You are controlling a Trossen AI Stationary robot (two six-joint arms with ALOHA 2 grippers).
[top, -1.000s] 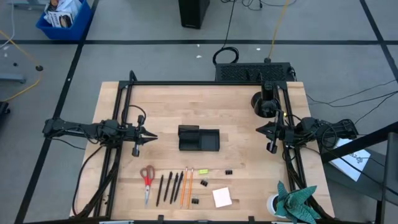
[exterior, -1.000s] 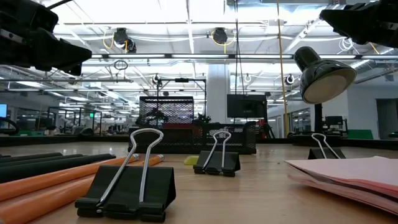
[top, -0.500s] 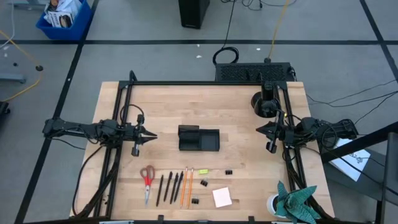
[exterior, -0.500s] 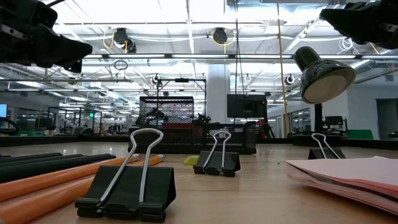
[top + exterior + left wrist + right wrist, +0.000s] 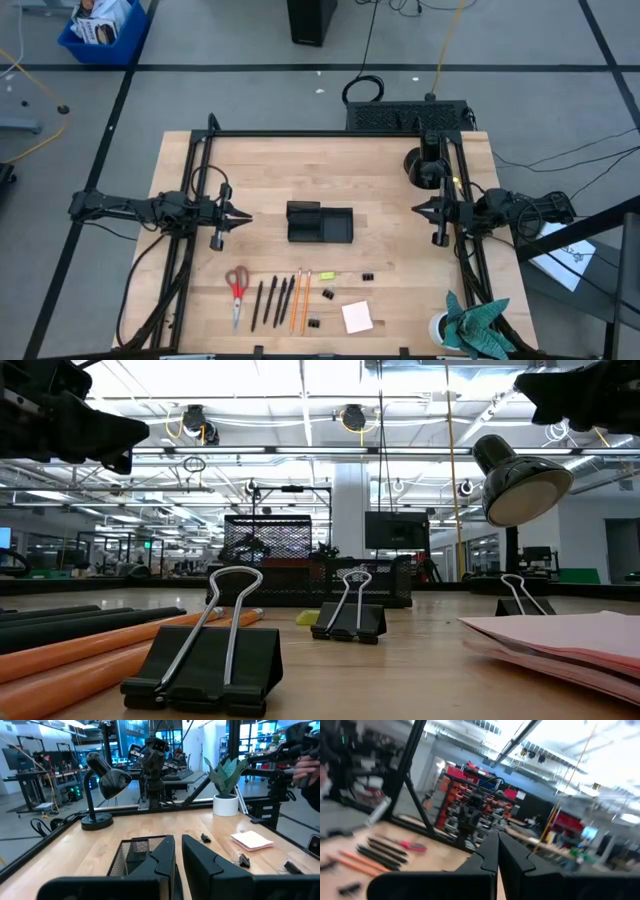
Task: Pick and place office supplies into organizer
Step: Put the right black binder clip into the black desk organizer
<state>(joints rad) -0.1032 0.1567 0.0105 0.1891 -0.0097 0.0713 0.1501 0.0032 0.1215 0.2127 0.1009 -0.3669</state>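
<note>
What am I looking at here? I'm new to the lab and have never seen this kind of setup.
It is a robot with two dark arms working at a wooden table. The overhead picture shows everything from above: the left gripper and the right gripper hang on either side of a small black mesh organizer tray, and neither holds anything. The right one is shut. Along the table's near edge lie red-handled scissors, thin dark pens, orange pencils, small black binder clips and a pale pink sticky-note pad. A green plant in a white pot stands in a corner, a black desk lamp in another. The low picture looks level across the tabletop. The other two come from cameras on each wrist.
</note>
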